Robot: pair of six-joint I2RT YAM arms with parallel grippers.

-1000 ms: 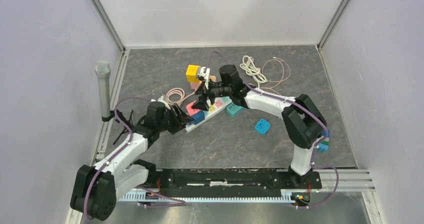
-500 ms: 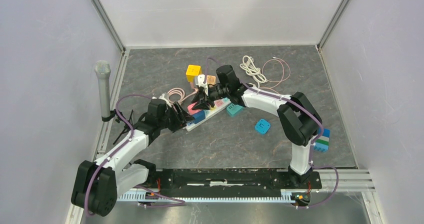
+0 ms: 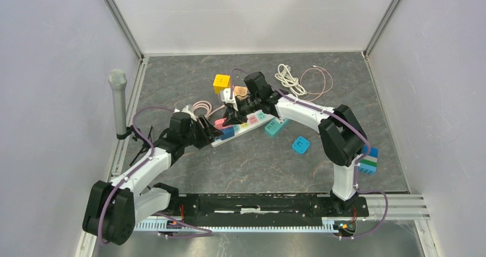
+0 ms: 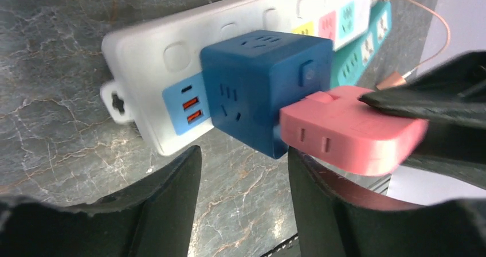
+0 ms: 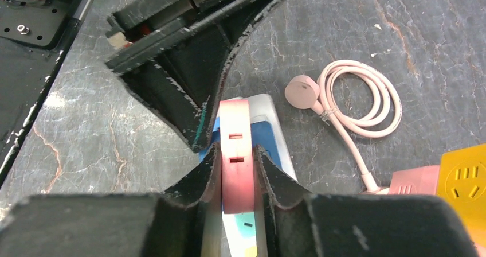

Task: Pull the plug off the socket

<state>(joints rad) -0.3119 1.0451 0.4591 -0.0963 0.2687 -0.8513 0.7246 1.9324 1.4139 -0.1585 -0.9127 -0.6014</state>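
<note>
1. Grey marbled worktop [image 3: 252,171] between pale walls fills the top view. A white power strip [image 3: 252,121] lies near the middle, and both arms meet at its left end. The left gripper [image 3: 211,132] is close to the right gripper [image 3: 228,121], which is just beyond it. A yellow cube [image 3: 221,83] and a teal strip [image 3: 276,126] lie near. The plug itself is small and hard to read from here.
2. From the left wrist it is clear: a blue cube adapter [image 4: 258,85] sits on the power strip, and the pink plug [image 4: 349,133] is against a side face of this cube. The left jaws stand apart just below the cube, with only worktop between them.
3. From the right wrist, the right jaws are clamped on the two flat sides of the pink plug. A coiled pink cable [image 5: 361,102] lies on the worktop beyond the strip, which the left wrist view does not show.
</note>
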